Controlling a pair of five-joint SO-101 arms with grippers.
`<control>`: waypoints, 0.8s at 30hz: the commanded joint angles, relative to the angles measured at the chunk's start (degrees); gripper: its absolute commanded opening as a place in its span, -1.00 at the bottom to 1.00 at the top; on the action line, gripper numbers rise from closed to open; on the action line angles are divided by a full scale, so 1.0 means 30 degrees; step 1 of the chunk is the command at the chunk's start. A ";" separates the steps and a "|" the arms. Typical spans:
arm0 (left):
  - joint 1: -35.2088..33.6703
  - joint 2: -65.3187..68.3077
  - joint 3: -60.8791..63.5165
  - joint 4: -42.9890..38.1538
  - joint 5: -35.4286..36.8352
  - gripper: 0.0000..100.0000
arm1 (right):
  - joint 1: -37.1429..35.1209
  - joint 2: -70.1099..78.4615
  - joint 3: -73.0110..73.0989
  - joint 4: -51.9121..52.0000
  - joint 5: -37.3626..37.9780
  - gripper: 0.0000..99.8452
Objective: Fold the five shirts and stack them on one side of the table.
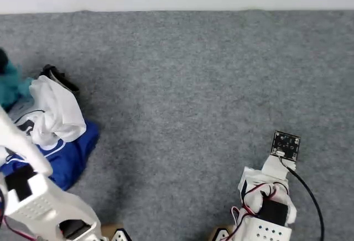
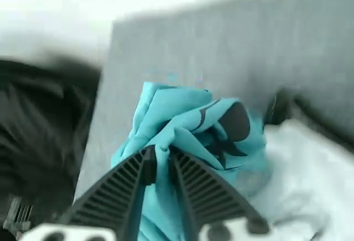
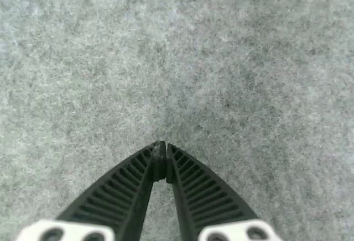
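- 2 grippers, 4 shirts countable; tally at the end.
- Jaws of left gripper (image 2: 160,166): pinched nearly together on a fold of teal shirt (image 2: 185,125). Cloth squeezed betw. the tips, rest of shirt bunched just beyond them and spilling past both sides.
- Prob. reason for that hold: one pinch on one fold, to pull a single shirt clear of the pile and spread it on bare mat for folding. Judgement only.
- White shirt (image 1: 55,108): near left jaws, off to one side, apart from tips, not gripped.
- Blue shirt (image 1: 69,161): lying under white shirt, edge sticking out; well clear of left jaws.
- Black shirt (image 1: 60,78): partly tucked under far edge of white shirt; untouched by either pair of jaws.
- Pile crumpled at one side of table, nothing folded; prob. kept there to leave the mid mat free as work area.
- Jaws of right gripper (image 3: 160,161): closed tip to tip, nothing betw. them. Grey mat (image 3: 232,58) ahead of and beneath tips; all shirts well apart from these jaws. Looks idle until cloth is laid out (guess).
- Count: teal ×1, white ×1, blue ×1, black ×1 = 4. Cannot tell whether a 5th is buried in the pile. Folded: 0. Stack: not yet begun.
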 commanded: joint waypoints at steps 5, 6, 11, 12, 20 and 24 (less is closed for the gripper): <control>0.5890 -0.3048 -0.2974 0.0117 0.2579 -0.99 | 0.0132 -0.0132 0.0264 0.0073 -0.0088 -0.98; 0.6886 -0.3311 -0.2974 0.0117 0.2608 -0.99 | 0.0132 -0.0132 0.0264 0.0073 -0.0088 -0.98; 1.1399 -0.3956 -0.2916 0.1231 0.2608 -0.99 | 0.0132 -0.0132 0.0264 0.0073 -0.0088 -0.98; 1.2220 -0.3897 -0.2886 0.1729 0.2608 -0.99 | 0.0132 -0.0132 0.0264 0.0073 -0.0088 -0.98; 1.5531 -0.2374 0.1245 0.4337 0.2608 -0.99 | 0.0132 -0.0132 0.0264 0.0073 -0.0088 -0.98; 1.6000 -0.2432 0.5436 0.4337 0.2520 -0.94 | 0.0132 -0.0132 0.0264 0.0073 -0.0088 -0.98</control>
